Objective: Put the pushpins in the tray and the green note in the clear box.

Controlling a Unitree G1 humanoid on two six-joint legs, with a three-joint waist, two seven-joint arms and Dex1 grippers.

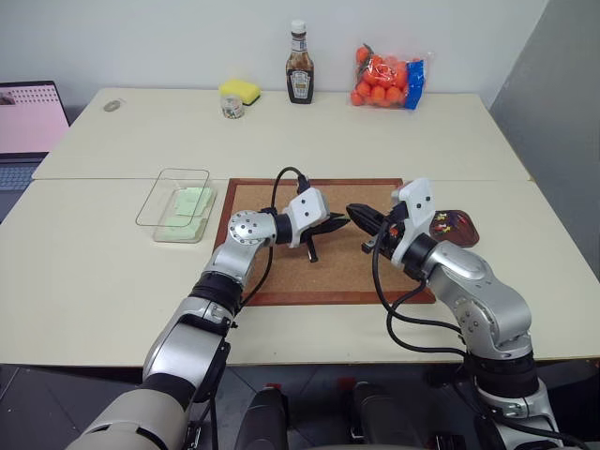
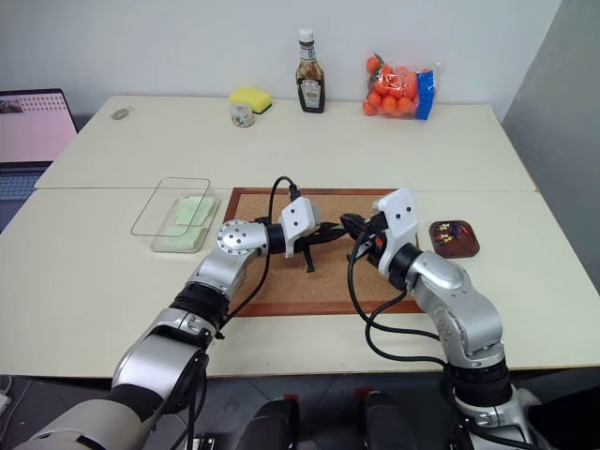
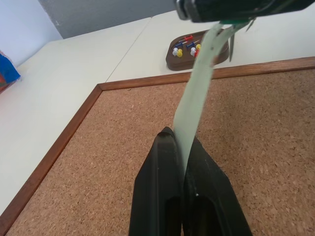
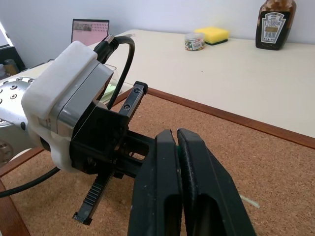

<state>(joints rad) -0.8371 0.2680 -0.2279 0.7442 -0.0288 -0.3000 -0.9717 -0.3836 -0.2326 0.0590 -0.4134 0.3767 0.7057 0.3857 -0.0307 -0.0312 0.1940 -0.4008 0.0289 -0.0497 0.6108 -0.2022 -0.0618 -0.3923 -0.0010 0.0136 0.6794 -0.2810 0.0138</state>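
Green note (image 3: 197,93): featherlight, limp paper strip pinched at both ends between clamped left end effector (image 3: 183,156) and right end effector (image 4: 177,140); likely tears if tugged.

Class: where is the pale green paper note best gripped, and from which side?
Its left end, pinched across the flat faces, coming from the robot's left: the pale green paper note is thin, and the right gripper holds the other end.
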